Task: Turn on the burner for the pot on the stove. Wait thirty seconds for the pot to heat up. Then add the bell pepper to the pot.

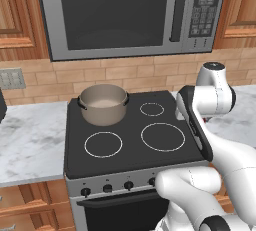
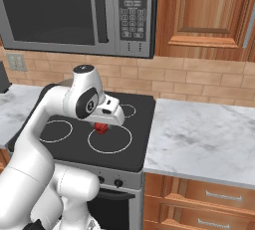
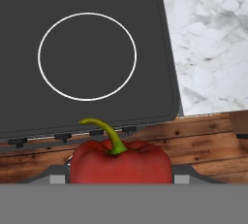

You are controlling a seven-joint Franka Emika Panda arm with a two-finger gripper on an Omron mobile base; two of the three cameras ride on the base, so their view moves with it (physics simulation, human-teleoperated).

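Note:
The glossy red bell pepper (image 3: 121, 164) with a green stem sits between the fingers of my gripper (image 3: 121, 175), which is shut on it. From the right base view, the gripper (image 2: 102, 126) holds the bell pepper (image 2: 102, 129) a little above the front right ring of the stove (image 2: 134, 147). The beige-grey pot (image 1: 103, 104) stands on the back left ring of the black stove (image 1: 132, 125), well left of the hand. In the left base view my own arm hides the gripper.
A row of small black knobs (image 1: 107, 188) lines the stove's steel front. The steel microwave (image 1: 130, 10) hangs above the cooktop. Marble counters flank the stove on the left (image 1: 30, 140) and right (image 2: 209, 139).

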